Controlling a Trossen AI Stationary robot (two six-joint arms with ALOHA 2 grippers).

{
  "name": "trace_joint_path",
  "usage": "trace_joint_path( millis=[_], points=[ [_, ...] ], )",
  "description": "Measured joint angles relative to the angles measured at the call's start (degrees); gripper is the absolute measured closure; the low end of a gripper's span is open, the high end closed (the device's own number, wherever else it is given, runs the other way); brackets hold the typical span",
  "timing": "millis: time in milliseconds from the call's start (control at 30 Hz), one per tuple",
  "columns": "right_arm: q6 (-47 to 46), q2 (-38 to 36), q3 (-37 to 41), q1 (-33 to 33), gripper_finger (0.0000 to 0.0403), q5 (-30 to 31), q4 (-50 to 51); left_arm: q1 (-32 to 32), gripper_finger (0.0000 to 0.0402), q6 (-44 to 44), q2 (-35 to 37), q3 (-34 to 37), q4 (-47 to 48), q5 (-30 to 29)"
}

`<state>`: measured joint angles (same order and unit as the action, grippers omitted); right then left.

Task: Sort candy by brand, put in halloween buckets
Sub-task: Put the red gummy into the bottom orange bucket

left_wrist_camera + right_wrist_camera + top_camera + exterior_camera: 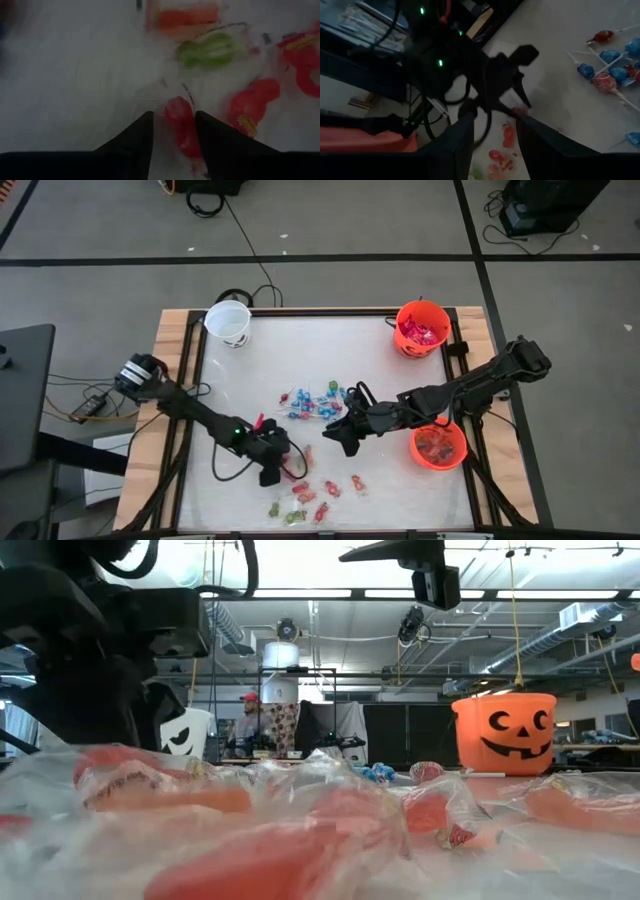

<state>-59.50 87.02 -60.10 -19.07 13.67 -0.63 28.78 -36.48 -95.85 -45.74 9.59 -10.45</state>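
Loose candy lies on the white table: blue and red lollipops (312, 400) in the middle, and red, green and orange wrapped pieces (312, 498) near the front edge. My left gripper (272, 470) points steeply down at the table, open, with one red wrapped candy (179, 125) lying between its fingers. My right gripper (334, 434) hangs open above the table beside the lollipops, with nothing between its fingers (495, 120). Of the halloween buckets, the white one (228, 322) stands far left, an orange one (421, 328) far right, and another orange one (438, 445) under my right arm. My left gripper's fingers (212, 132) stand on either side of the red wrapped candy's end (175, 111), coming from above and slanting down. The candy lies on the table. Whether either finger touches it, I cannot tell.
Both orange buckets hold red candy. The white bucket looks bare inside. A wooden frame (172, 380) borders the table. In the low view the far orange bucket (505, 730) shows a jack-o'-lantern face. A person (250, 720) sits far behind the table.
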Motion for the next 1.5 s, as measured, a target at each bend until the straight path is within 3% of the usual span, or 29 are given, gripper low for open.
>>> trace_joint_path(
  millis=[100,267,433,600,1033,1267,1367,1500],
  points=[
    [-0.4,0.0,0.0,0.0,0.0245,0.2,0.1,-0.1,0.0284,-1.6,-1.3,-0.2,-0.3,0.3],
    [-1.6,0.0,0.0,0.0,0.0245,0.0,0.2,-0.2,0.0385,-1.7,2.9,0.3,-1.0,-0.9],
    [-6.1,0.0,0.0,-0.3,0.0245,-1.1,0.6,-0.4,0.0380,4.9,12.8,0.2,-4.2,-11.0],
    [-6.5,0.0,0.0,0.1,0.0245,-1.5,-1.0,-1.5,0.0386,14.1,19.4,0.1,-10.3,-13.2],
    [-3.4,0.0,0.0,2.3,0.0245,0.2,-8.6,-5.3,0.0387,21.8,20.0,0.1,-26.7,-14.0],
    [0.0,0.0,0.0,2.7,0.0247,-0.2,-11.0,-6.3,0.0387,22.6,20.0,0.1,-27.5,-14.0],
    [2.1,0.0,0.0,3.0,0.0265,-1.4,-11.0,-6.2,0.0387,22.7,20.0,0.1,-28.1,-14.0],
    [3.3,0.0,0.0,4.0,0.0324,-2.0,-10.8,-6.7,0.0387,22.9,20.0,0.1,-28.3,-12.0]
  ],
)
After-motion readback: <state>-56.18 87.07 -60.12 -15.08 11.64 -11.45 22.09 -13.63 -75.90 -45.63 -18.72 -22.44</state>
